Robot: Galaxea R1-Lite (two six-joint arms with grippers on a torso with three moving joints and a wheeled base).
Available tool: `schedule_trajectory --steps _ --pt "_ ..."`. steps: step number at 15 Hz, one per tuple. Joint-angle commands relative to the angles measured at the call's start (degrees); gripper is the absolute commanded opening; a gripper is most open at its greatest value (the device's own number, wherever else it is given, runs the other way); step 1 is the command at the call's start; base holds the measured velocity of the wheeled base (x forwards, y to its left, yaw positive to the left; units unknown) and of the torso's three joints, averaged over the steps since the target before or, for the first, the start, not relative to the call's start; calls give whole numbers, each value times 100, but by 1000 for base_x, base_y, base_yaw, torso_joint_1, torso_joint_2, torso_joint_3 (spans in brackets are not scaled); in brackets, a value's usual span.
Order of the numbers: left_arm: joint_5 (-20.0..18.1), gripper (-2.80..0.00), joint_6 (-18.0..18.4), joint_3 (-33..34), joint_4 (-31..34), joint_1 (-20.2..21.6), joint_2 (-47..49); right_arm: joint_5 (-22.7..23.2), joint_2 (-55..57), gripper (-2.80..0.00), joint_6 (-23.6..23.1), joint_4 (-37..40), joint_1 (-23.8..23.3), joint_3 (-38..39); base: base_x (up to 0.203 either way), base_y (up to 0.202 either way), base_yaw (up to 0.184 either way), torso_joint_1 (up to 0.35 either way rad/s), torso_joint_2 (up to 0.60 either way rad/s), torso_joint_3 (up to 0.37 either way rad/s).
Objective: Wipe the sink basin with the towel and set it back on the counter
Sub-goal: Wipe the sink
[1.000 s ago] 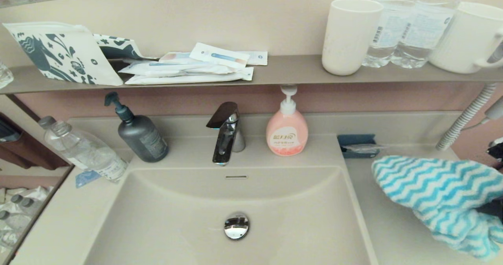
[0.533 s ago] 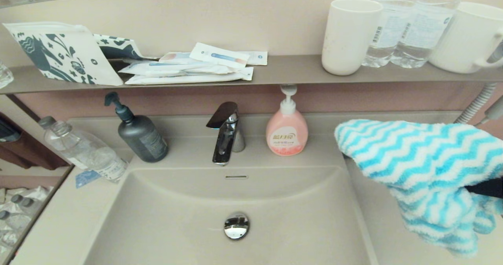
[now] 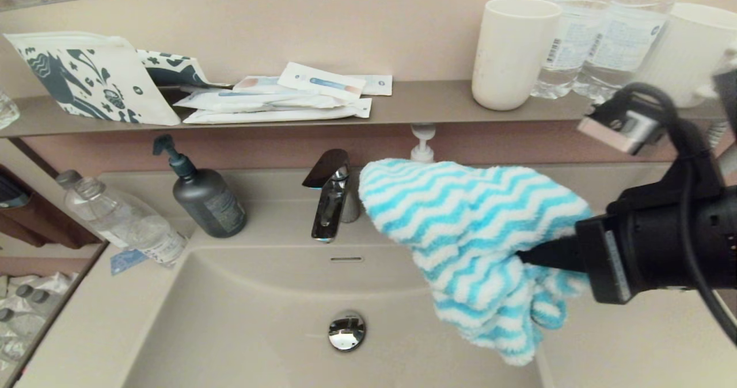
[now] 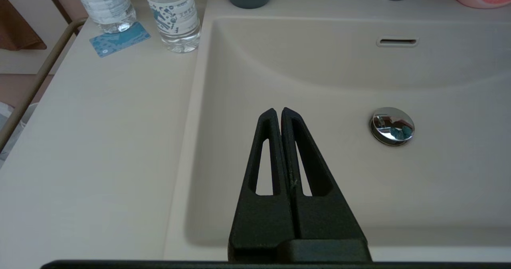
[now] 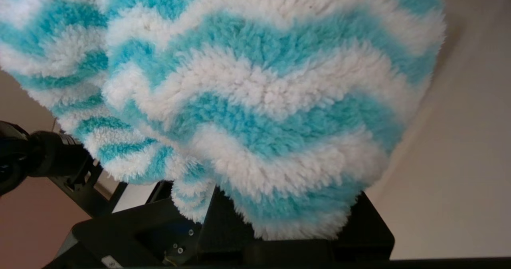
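Note:
The turquoise-and-white zigzag towel hangs in the air over the right side of the beige sink basin, draped over my right gripper, which is shut on it. In the right wrist view the towel fills most of the picture and covers the fingers. The chrome drain plug and the overflow slot are uncovered. My left gripper is shut and holds nothing, low over the basin's front left part, left of the plug. The counter lies right of the basin.
A chrome faucet stands behind the basin, with a dark pump bottle and a water bottle to its left. Only the pump of the pink soap bottle shows above the towel. The grey-brown shelf carries cups, bottles and packets.
My right arm has carried the towel left, from above the right counter to above the basin's right side, and it now hides the pink soap bottle. The arm's black body has come into the head view.

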Motion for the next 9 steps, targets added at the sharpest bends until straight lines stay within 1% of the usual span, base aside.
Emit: schedule_trajectory --steps 1,3,6,8,9 --pt "4 -280 -4 0 0 0 7 -40 784 -280 165 -12 206 -18 0 0 0 0 0 0" --pt "4 -280 -4 0 0 0 7 -47 1200 -280 296 -20 244 5 0 0 0 0 0 0" --pt "4 -280 -4 0 0 0 7 -78 1785 -280 417 -25 587 26 0 0 0 0 0 0" --pt "4 -280 -4 0 0 0 7 -334 2149 -280 482 -28 911 153 0 0 0 0 0 0" --pt "4 -280 -4 0 0 0 7 -402 2243 -280 489 -16 959 188 0 0 0 0 0 0"
